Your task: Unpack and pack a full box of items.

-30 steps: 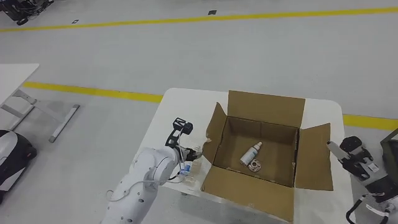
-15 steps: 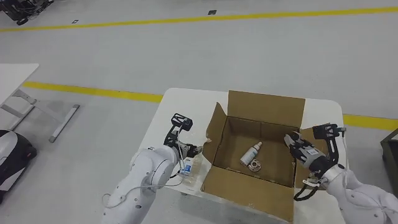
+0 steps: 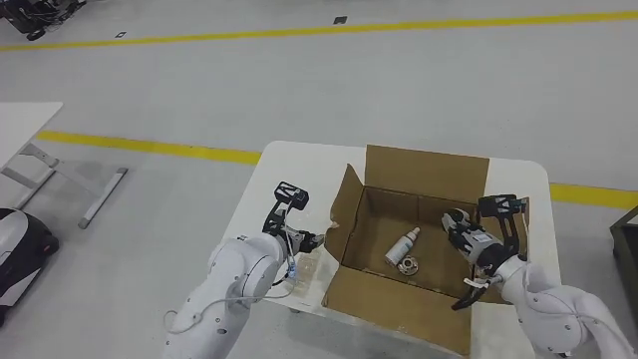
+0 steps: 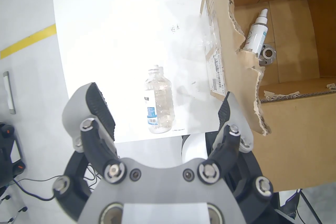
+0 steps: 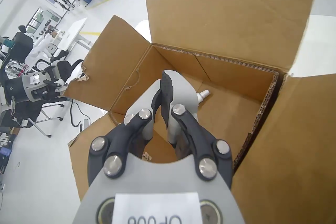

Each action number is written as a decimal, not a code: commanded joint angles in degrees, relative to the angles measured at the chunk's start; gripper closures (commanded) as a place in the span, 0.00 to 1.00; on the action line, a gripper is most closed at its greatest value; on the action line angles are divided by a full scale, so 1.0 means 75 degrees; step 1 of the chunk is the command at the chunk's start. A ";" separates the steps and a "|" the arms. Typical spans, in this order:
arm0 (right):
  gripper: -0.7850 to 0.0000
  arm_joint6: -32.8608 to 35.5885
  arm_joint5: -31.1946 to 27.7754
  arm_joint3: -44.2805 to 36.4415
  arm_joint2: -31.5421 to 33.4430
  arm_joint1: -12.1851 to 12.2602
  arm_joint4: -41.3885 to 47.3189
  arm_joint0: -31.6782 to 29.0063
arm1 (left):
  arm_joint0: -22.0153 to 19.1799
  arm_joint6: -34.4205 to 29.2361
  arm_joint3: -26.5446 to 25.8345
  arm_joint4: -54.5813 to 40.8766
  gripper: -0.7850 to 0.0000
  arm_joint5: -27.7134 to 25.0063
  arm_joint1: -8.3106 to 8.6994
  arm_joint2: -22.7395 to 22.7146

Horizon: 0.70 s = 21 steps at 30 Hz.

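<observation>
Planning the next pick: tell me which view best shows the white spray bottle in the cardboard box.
Left wrist view: the white plastic spray bottle lies close, nozzle to body in sight, beside a grey metal flange. The top view shows it whole but far off. The right wrist view catches its nozzle tip behind the right gripper.

On my feed the box (image 3: 427,170) sits on the right half of the table (image 3: 289,175). The spray bottle (image 3: 402,247) lies on its floor, and the metal flange (image 3: 408,266) is just beside it on the near side. The clear bottle (image 4: 157,88) lies on the table just left of the box near the front edge, under my left gripper (image 4: 160,101), while my right gripper (image 5: 164,86) hangs over the right part of the box opening.
</observation>
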 commanded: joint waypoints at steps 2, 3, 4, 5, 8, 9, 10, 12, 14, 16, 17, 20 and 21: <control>1.00 -0.0009 0.0084 -0.0030 -0.0110 -0.0016 -0.0127 -0.0031 | 0.0000 0.0000 0.0000 0.0000 0.00 0.0000 0.0000 0.0000; 1.00 0.0042 0.0339 -0.0062 -0.0241 -0.0041 -0.0297 0.0015 | 0.0000 0.0000 0.0000 0.0000 0.00 0.0000 0.0000 0.0000; 1.00 0.0068 0.0681 -0.0110 -0.0426 -0.0083 -0.0517 0.0107 | 0.0009 0.0110 0.0016 -0.0024 0.00 0.0004 -0.0002 -0.0002; 1.00 0.0101 0.1087 -0.0116 -0.0639 -0.0144 -0.0563 0.0212 | 0.0025 0.0252 0.0037 -0.0043 0.00 -0.0033 -0.0001 0.0000; 1.00 0.0079 0.2334 0.0130 -0.1270 -0.0411 -0.0075 0.0720 | 0.0067 0.0628 -0.0020 0.0122 0.00 -0.0025 0.0008 -0.0043; 1.00 0.0106 0.2816 0.0317 -0.1501 -0.0510 0.0015 0.0925 | 0.0087 0.0713 -0.0044 0.0171 0.00 -0.0020 0.0012 -0.0057; 1.00 0.0068 0.3292 0.0476 -0.1725 -0.0621 0.0144 0.1144 | 0.0106 0.0780 -0.0064 0.0209 0.00 0.0001 0.0014 -0.0080; 1.00 -0.0130 0.4034 0.0874 -0.2199 -0.0857 0.0340 0.1561 | 0.0111 0.0818 -0.0080 0.0214 0.00 0.0103 0.0016 -0.0147; 1.00 -0.0477 0.4645 0.1262 -0.2539 -0.1124 0.0914 0.1876 | 0.0089 0.0838 -0.0062 0.0256 0.00 0.0143 0.0019 -0.0185; 1.00 -0.0928 0.5156 0.1708 -0.2812 -0.1381 0.1389 0.2133 | 0.0074 0.0846 -0.0049 0.0303 0.00 0.0167 0.0023 -0.0210; 1.00 -0.1115 0.5448 0.1956 -0.2956 -0.1504 0.1562 0.2240 | 0.0074 0.0846 -0.0049 0.0303 0.00 0.0167 0.0023 -0.0210; 1.00 -0.1737 0.6068 0.2508 -0.3303 -0.1851 0.1963 0.2500 | 0.0074 0.0846 -0.0049 0.0303 0.00 0.0167 0.0023 -0.0210; 1.00 -0.1843 0.6111 0.2608 -0.3354 -0.1917 0.2061 0.2535 | 0.0074 0.0846 -0.0049 0.0303 0.00 0.0167 0.0023 -0.0210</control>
